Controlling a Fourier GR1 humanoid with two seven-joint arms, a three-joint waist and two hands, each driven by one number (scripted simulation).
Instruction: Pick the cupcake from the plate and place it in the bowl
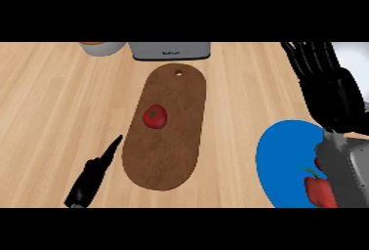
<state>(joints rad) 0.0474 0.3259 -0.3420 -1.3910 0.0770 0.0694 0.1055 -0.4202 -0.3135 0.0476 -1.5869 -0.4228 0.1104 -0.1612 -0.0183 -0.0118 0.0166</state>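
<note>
counter (57, 112): light wood, lengthwise grain | toaster (171, 50): grey, far edge

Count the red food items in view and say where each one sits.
2. One red item lies on the brown cutting board, left of its middle. Another red item lies on the blue plate at lower right, partly behind the right forearm, which may hide more.

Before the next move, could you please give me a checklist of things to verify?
1. Cupcake in view: not ok; the blue plate shows a red item and only an edge of the cupcake, partly hidden by the right forearm.
2. Bowl located: cannot tell; a round container is cut off at the far edge.
3. Right hand free: ok; open, beyond the plate.
4. Left hand out of the way: ok; open, lower left, beside the cutting board.
</note>
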